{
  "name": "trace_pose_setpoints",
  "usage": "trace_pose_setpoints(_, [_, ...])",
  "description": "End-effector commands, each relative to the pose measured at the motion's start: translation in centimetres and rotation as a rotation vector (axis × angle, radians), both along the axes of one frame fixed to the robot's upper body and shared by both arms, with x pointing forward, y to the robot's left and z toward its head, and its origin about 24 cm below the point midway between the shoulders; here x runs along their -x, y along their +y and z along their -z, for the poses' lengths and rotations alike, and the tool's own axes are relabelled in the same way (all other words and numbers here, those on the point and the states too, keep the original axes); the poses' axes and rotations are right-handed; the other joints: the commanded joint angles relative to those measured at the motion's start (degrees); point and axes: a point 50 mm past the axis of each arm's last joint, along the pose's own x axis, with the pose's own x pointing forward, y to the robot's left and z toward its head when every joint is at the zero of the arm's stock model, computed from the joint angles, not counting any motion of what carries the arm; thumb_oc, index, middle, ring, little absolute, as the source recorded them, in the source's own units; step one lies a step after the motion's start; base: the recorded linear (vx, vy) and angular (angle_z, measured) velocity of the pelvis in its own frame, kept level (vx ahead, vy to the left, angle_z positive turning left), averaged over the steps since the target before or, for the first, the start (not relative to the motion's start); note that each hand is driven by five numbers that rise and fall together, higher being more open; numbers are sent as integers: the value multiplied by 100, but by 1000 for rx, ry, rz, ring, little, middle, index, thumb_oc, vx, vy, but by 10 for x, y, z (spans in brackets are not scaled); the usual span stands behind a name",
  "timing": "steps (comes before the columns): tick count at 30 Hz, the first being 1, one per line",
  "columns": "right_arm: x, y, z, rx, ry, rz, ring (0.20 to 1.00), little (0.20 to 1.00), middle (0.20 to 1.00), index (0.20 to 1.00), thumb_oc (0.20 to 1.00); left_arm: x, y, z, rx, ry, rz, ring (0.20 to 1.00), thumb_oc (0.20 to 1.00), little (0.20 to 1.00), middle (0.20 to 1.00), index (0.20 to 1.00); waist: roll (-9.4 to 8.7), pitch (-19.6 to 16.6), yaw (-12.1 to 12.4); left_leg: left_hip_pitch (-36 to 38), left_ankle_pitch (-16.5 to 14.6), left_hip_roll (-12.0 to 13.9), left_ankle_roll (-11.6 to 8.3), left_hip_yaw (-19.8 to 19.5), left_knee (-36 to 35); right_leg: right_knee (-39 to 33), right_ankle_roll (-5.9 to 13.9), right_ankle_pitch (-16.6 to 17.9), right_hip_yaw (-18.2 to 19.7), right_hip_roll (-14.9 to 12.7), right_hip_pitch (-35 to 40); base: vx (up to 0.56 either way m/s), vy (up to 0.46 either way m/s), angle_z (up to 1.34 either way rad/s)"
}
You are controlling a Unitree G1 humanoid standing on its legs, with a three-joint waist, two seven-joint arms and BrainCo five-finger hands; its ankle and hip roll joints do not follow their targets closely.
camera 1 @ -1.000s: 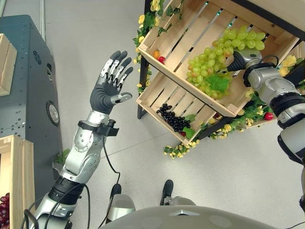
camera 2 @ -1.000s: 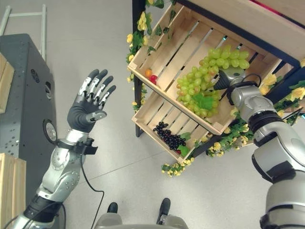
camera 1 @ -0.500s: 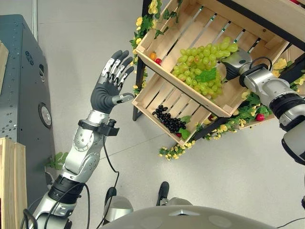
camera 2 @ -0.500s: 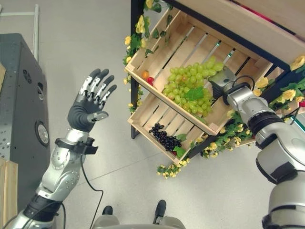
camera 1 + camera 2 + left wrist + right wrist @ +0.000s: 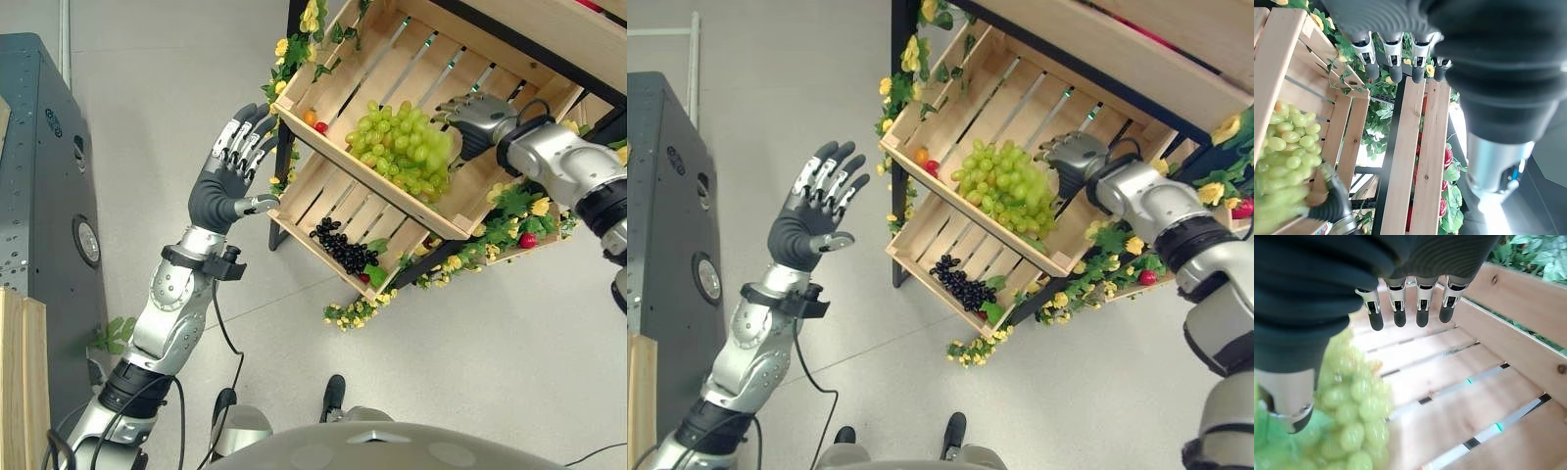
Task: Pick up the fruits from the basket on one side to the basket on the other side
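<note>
Slatted pale wooden crates on the dark-framed rack: at least three, an upper crate (image 5: 1014, 103), a lower crate (image 5: 921, 257) and another above these two.
Bunches of green grapes: one large bunch (image 5: 1004, 191), lying in the upper crate.
Bunches of small black grapes: one (image 5: 963, 284), in the lower crate.
Small round orange fruits: one (image 5: 921, 155), in the upper crate's corner.
Small round red fruits: one (image 5: 934, 166), touching the orange one.
Red fruits among the leaves at the rack's right end: two in sight (image 5: 1147, 277).
Robot hands: two, the left hand (image 5: 813, 217) and the right hand (image 5: 1070, 157).
Grey metal cabinets: one (image 5: 666, 235).
</note>
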Motion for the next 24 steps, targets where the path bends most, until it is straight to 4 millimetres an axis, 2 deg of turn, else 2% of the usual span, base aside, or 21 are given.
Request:
trace_pose_setpoints(1, [1, -5, -52, -34, -57, 37, 1000, 1000, 1000, 1000, 1000, 12, 3, -27, -34, -155, 26, 1000, 1000, 1000, 1000, 1000, -57, -108, -50, -182, -122, -171, 276, 150, 82, 381, 396, -723, 212, 5, 477, 7, 2, -6])
trace_pose_setpoints(8, [6, 3, -64, -109, -48, -4, 1000, 1000, 1000, 1000, 1000, 13, 7, -26, -33, -152, 10, 1000, 1000, 1000, 1000, 1000, -19, -140, -108, -131, -138, -172, 281, 191, 78, 381, 398, -725, 256, 7, 498, 9, 7, -7])
trace_pose_setpoints(15, [22, 17, -65, -288, -53, -140, 1000, 1000, 1000, 1000, 1000, 13, 10, -26, -14, -155, -11, 1000, 1000, 1000, 1000, 1000, 82, -176, -173, -105, -145, -192, 298, 232, 75, 382, 402, -735, 275, -12, 520, 0, 0, 0])
trace_pose_setpoints(16, [26, 17, -66, -362, -67, -172, 1000, 1000, 1000, 1000, 1000, 13, 10, -26, -4, -156, -16, 1000, 1000, 1000, 1000, 1000, 134, -173, -199, -105, -144, -199, 302, 233, 77, 382, 403, -734, 281, -20, 524, 0, 0, 0])
trace_pose_setpoints(18, [30, 15, -64, -414, -73, -186, 1000, 1000, 1000, 1000, 1000, 14, 10, -26, -6, -156, -15, 1000, 1000, 1000, 1000, 1000, 117, -180, -185, -102, -147, -201, 306, 227, 75, 379, 404, -738, 276, -24, 534, 0, 0, 0])
trace_pose_setpoints(20, [39, 16, -42, -690, -82, -260, 1000, 1000, 1000, 1000, 1000, 14, 14, -25, 38, -156, -50, 1000, 1000, 1000, 1000, 1000, 264, -175, -241, -77, -164, -227, 337, 220, 75, 383, 407, -749, 263, -49, 558, 0, 0, 0])
trace_pose_setpoints(21, [41, 13, -38, -703, -82, -252, 1000, 1000, 1000, 1000, 1000, 14, 13, -24, 26, -152, -43, 1000, 1000, 1000, 1000, 1000, 195, -190, -199, -74, -167, -228, 336, 213, 76, 381, 408, -753, 256, -50, 565, 0, 0, 0])
trace_pose_setpoints(22, [42, 16, -25, -854, -84, -279, 1000, 1000, 1000, 1000, 1000, 13, 15, -23, 56, -144, -63, 1000, 1000, 1000, 1000, 1000, 302, -172, -225, -79, -167, -244, 356, 212, 75, 390, 408, -756, 243, -63, 563, 0, 0, 0])
trace_pose_setpoints(24, [49, 19, 10, -1042, -59, -274, 1000, 1000, 1000, 1000, 1000, 11, 18, -19, 61, -123, -85, 1000, 1000, 1000, 1000, 1000, 326, -181, -155, -91, -173, -270, 383, 176, 84, 396, 411, -772, 219, -92, 583, 0, 0, 0])
